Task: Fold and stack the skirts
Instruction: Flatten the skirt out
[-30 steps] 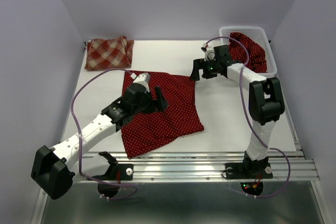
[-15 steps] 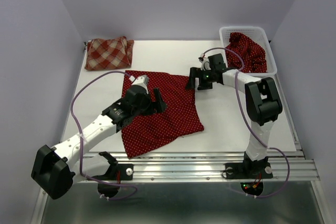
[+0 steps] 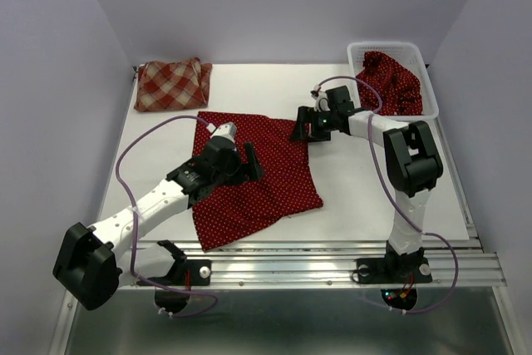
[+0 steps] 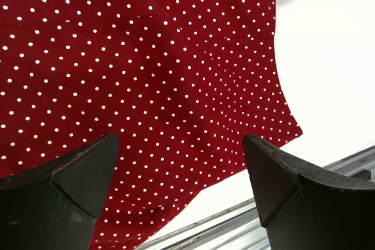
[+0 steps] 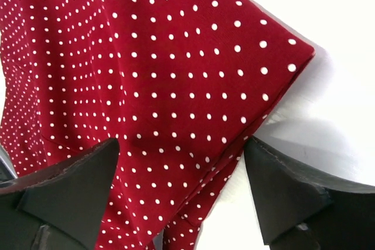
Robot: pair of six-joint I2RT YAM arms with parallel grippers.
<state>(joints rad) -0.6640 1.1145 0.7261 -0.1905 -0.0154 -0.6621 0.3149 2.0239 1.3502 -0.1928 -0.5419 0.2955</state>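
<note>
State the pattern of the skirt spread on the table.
The spread skirt is dark red with white dots; clearest from left wrist.

The white table [image 3: 366, 180] filled the middle of the top view, its near edge bordered by a metal rail [image 3: 332, 268] across the lower part of the frame. A dark red dotted skirt [image 3: 283, 180] lay spread flat on it, left of centre. Its lower corner reached close to the near edge, and its right corner pointed toward the bare white surface at the right. A red-and-cream checked skirt [image 3: 170, 85] sat in a folded bundle at the table's upper left corner, apart from the dotted one. A white mesh basket [image 3: 382, 42] stood at the upper right corner, against the far edge.
</note>
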